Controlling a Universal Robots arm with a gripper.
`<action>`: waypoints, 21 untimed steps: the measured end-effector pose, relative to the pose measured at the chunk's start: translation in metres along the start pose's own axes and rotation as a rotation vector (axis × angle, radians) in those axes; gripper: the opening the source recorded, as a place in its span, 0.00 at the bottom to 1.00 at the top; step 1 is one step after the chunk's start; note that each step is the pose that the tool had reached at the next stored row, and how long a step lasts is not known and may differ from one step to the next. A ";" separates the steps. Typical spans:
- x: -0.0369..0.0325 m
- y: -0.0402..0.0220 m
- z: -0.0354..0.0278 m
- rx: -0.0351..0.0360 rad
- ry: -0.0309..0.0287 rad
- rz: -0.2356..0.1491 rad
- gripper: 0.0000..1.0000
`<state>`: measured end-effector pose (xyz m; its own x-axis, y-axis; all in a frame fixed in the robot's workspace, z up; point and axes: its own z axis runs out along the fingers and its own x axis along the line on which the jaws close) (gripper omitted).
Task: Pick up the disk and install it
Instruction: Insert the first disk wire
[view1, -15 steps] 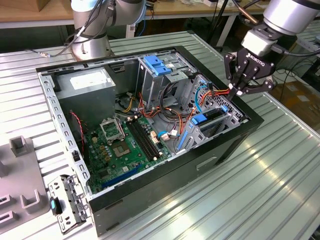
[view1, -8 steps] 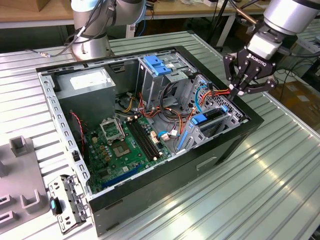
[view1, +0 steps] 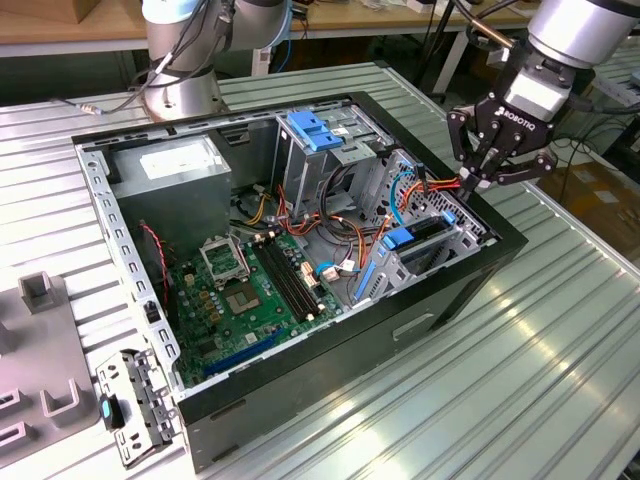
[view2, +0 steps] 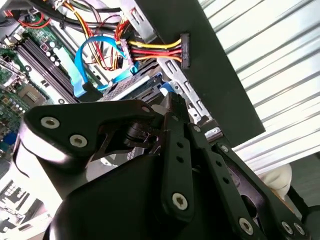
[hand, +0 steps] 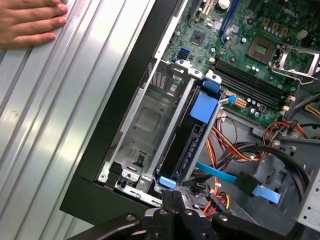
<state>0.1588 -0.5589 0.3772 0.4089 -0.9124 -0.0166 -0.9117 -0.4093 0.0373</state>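
Disk (hand: 192, 135) sits on edge in drive cage (hand: 145, 125) at case corner, blue rail tabs at both ends. Gripper (hand: 172, 196) right at disk's near end, jaws pinched together, nothing between; contact, can't tell. First wrist view catches hand (hand: 30, 22) flat on counter (hand: 60, 110); it and exterior view both show motherboard (view1: 240, 290).

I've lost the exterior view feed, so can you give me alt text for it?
The shut gripper hangs over the drive cage at the exterior view's right end of an open computer case, motherboard exposed, on a ribbed metal table.
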 end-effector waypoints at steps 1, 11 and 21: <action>-0.0014 -0.0029 -0.0001 -0.0001 0.0001 -0.002 0.11; -0.0104 -0.0181 0.0006 -0.0017 0.0038 -0.103 0.11; -0.0076 -0.0296 0.0005 -0.0037 0.0082 -0.222 0.17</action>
<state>0.1826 -0.5399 0.3757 0.5999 -0.7999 -0.0166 -0.7991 -0.6001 0.0373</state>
